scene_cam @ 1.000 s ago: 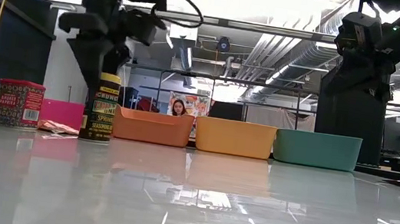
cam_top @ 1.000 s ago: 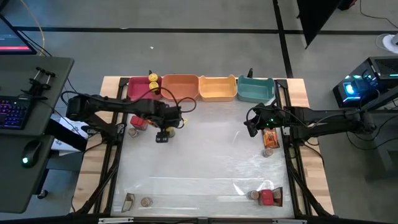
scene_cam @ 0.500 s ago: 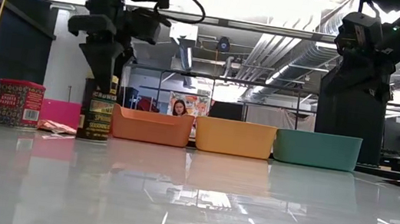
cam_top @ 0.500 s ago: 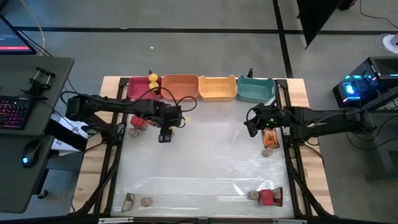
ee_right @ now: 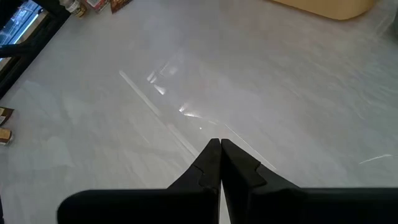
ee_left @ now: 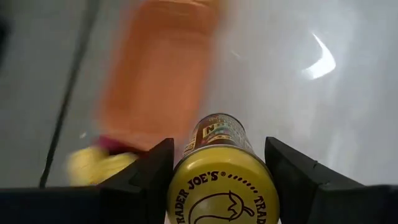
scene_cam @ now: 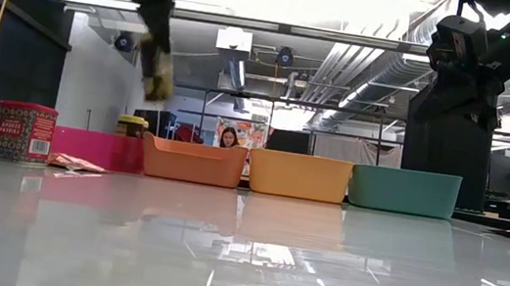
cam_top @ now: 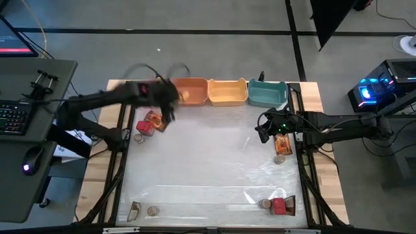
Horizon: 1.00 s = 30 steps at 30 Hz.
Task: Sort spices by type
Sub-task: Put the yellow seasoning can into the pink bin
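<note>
We note four bins along the table's (cam_top: 214,162) far edge: pink (scene_cam: 96,149), orange (cam_top: 190,91), yellow (cam_top: 227,92), teal (cam_top: 266,93).

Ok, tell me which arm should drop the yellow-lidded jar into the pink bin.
Left. The left gripper already grips the yellow-lidded jar, raised close to the pink bin. The right gripper is shut, empty, and across the table by the teal bin.
</note>
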Motion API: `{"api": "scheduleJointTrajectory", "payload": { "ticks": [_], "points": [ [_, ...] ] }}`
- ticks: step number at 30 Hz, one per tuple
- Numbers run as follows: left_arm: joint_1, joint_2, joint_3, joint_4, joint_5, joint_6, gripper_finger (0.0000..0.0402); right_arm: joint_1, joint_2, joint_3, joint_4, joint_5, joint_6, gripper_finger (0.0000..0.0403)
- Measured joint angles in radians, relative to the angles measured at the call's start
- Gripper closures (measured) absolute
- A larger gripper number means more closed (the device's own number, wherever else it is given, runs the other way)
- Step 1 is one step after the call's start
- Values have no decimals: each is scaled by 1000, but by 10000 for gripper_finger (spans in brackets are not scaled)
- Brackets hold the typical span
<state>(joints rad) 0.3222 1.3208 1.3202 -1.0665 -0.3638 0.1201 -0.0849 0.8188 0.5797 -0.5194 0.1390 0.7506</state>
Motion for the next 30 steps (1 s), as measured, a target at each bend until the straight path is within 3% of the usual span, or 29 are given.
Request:
{"api": "scheduleJointTrajectory", "payload": {
  "ticks": [7, 11, 19, 30],
  "points": [
    [361, -47, 67, -71, 14, -143, 212, 0, 0, 0, 0, 0, 0, 403],
    [486, -34, 38, -67, 9, -213, 212, 0, 0, 0, 0, 9, 0, 403],
    [577, -4, -16, 121, -66, -344, 212, 0, 0, 0, 0, 11, -9, 403],
    [647, 91, -132, 162, -86, -456, 212, 0, 0, 0, 0, 13, -19, 403]
  ]
}}
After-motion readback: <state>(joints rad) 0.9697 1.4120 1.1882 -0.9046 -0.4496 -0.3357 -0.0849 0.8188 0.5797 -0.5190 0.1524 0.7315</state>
